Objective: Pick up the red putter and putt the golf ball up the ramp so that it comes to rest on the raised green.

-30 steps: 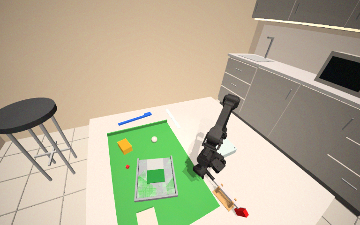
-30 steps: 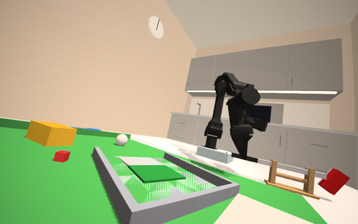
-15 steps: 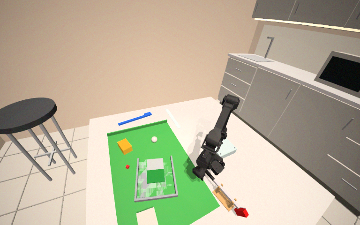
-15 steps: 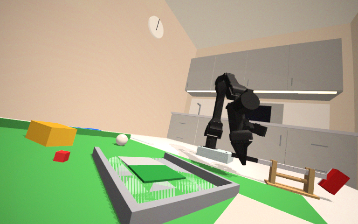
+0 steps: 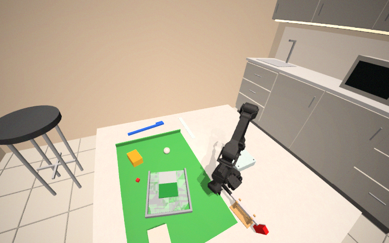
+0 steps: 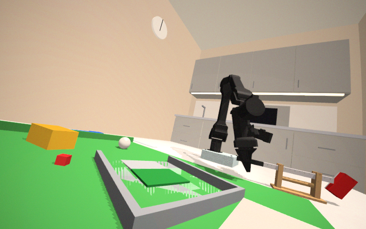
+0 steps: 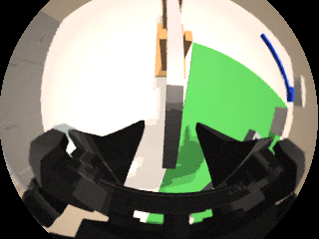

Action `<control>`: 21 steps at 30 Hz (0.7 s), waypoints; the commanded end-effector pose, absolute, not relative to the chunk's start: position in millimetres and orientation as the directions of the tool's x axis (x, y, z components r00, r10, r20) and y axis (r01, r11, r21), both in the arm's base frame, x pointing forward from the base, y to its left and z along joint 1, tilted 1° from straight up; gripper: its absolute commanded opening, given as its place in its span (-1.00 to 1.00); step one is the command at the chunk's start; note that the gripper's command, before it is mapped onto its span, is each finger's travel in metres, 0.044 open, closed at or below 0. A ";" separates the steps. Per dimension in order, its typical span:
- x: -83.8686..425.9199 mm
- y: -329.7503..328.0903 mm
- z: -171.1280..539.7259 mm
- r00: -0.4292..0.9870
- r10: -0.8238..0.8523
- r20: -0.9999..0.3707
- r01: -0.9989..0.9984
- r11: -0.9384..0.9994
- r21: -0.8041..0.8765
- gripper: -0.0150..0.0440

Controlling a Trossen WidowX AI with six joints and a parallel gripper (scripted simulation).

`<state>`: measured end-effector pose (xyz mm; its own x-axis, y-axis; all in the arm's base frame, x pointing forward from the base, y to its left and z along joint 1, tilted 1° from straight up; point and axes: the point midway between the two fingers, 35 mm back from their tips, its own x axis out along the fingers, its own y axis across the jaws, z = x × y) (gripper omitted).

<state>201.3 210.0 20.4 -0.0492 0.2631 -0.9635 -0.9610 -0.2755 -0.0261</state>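
The red putter has a red head (image 5: 261,229) (image 6: 341,185) and a thin pale shaft resting on a wooden stand (image 5: 240,214) (image 6: 297,193) (image 7: 160,62). Its dark handle (image 6: 257,163) (image 7: 172,129) points back toward the arm. My gripper (image 5: 224,192) (image 7: 170,123) is open, fingers pointing down on either side of the handle, with gaps showing on both sides in the wrist view. The white golf ball (image 5: 166,150) (image 6: 124,142) lies on the green mat. The raised green (image 5: 168,190) (image 6: 160,176) sits beyond a pale ramp (image 5: 167,176) (image 6: 144,164), inside a grey border (image 5: 188,190) (image 6: 188,206).
A yellow block (image 5: 134,158) (image 6: 52,137) and a small red cube (image 5: 137,180) (image 6: 63,159) lie on the mat left of the ball and border. A blue putter (image 5: 145,128) (image 7: 277,62) and a white strip (image 5: 186,127) lie at the back. A pale block (image 5: 159,233) is at the front.
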 end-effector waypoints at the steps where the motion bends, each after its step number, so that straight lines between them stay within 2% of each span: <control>1: 201.4 210.1 20.7 -0.049 0.263 -0.963 -0.961 -0.275 -0.027 0.38; 9: 201.4 210.1 20.7 -0.049 0.263 -0.963 -0.961 -0.275 -0.027 -0.33; 16: 201.5 210.2 21.7 -0.049 0.263 -0.963 -0.961 -0.275 -0.027 -0.49; 21: 203.7 212.0 39.8 -0.049 0.264 -0.963 -0.961 -0.275 -0.027 -0.49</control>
